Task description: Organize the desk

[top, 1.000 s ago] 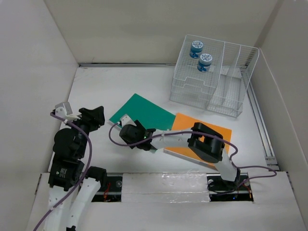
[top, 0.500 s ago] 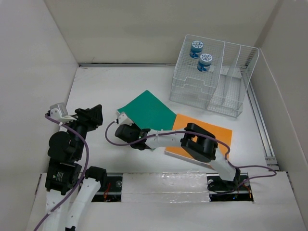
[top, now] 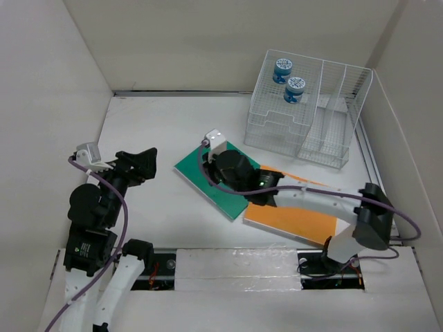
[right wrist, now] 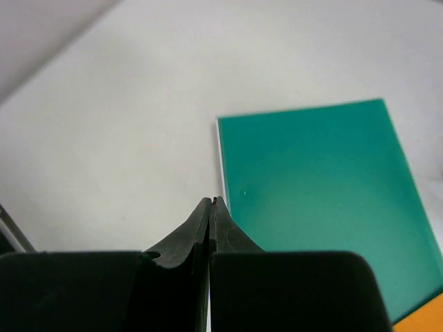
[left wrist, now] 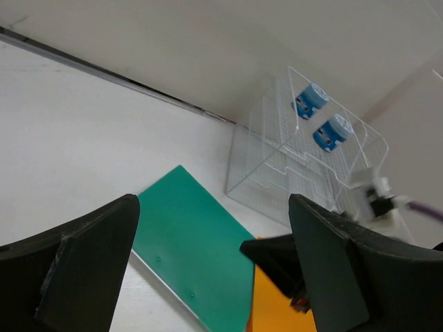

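white matte desk (top: 152, 124) fills the floor of the top view, with beige wall panels (top: 208, 41) on three sides. both arm bases sit at its near edge.

clear wire-mesh rack (top: 277, 135) stands in the far right corner of the desk, close to the back and right panels. it has stepped tiers on its left and upright dividers on its right.

right arm (top: 311, 200) reaches left from its base, raised well above the desk, with its wrist above the green book. left arm (top: 90, 207) is folded up at the near left, wrist raised and pointing right.

orange book (top: 297, 221) lies flat at centre-right, near the front, and the right arm crosses over it. green book (top: 201, 180) lies flat just to its left, turned at an angle. the two corners meet, and i cannot tell whether they overlap.

left gripper (top: 149, 164) hangs above bare desk well left of the green book, fingers (left wrist: 83, 263) spread wide with nothing between them. right gripper (right wrist: 211, 204) has its fingers pressed together, nothing visible between them. in the wrist view the tips line up with one edge of the green book, near a corner. contact with the book: none.

two blue-lidded jars (top: 282, 70) (top: 295, 89) sit one behind the other in the rack's top left tier.
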Robot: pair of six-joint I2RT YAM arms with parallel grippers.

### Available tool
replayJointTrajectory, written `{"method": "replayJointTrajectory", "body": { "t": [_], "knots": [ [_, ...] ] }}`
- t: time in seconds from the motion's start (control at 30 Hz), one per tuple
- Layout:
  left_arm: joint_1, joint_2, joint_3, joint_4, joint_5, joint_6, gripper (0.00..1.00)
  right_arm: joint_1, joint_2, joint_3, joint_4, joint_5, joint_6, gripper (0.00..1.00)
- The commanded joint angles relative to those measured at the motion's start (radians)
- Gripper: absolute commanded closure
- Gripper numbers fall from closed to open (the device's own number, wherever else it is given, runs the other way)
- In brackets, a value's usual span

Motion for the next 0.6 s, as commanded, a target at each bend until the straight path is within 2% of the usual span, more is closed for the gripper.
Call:
{"method": "replayJointTrajectory", "body": {
  "t": [0.0, 0.13, 0.17, 0.2, 0.23, 0.3, 0.33, 0.43, 0.57],
  "knots": [
    [-0.007, 0.048, 0.046, 0.010, 0.160, -0.024, 0.14, -0.034, -0.086, -0.082, 0.088, -0.111, 0.024, 1.00],
    [-0.007, 0.106, -0.014, 0.000, 0.174, -0.036, 0.12, -0.044, -0.120, -0.153, 0.100, -0.150, 0.011, 1.00],
    [-0.007, 0.119, -0.046, 0.000, 0.157, -0.048, 0.17, -0.044, -0.078, -0.142, 0.070, -0.158, 0.009, 0.96],
    [-0.007, 0.130, -0.058, 0.000, 0.147, -0.064, 0.19, -0.044, -0.047, -0.124, 0.042, -0.151, 0.007, 0.89],
    [-0.007, 0.156, -0.069, 0.010, 0.146, -0.088, 0.19, -0.021, -0.010, -0.084, -0.063, -0.094, 0.009, 0.67],
    [-0.007, 0.179, -0.098, 0.027, 0.143, -0.119, 0.19, -0.007, 0.095, -0.038, -0.148, -0.043, 0.015, 0.53],
    [-0.007, 0.203, -0.105, 0.027, 0.130, -0.149, 0.19, 0.007, 0.125, -0.013, -0.194, -0.022, 0.014, 0.43],
    [-0.007, 0.238, -0.114, 0.009, 0.084, -0.214, 0.18, 0.019, 0.205, 0.002, -0.214, -0.005, 0.020, 0.39],
    [-0.007, 0.242, -0.155, 0.003, 0.010, -0.297, 0.18, 0.019, 0.286, 0.020, -0.224, 0.069, 0.037, 0.38]
  ]
}}
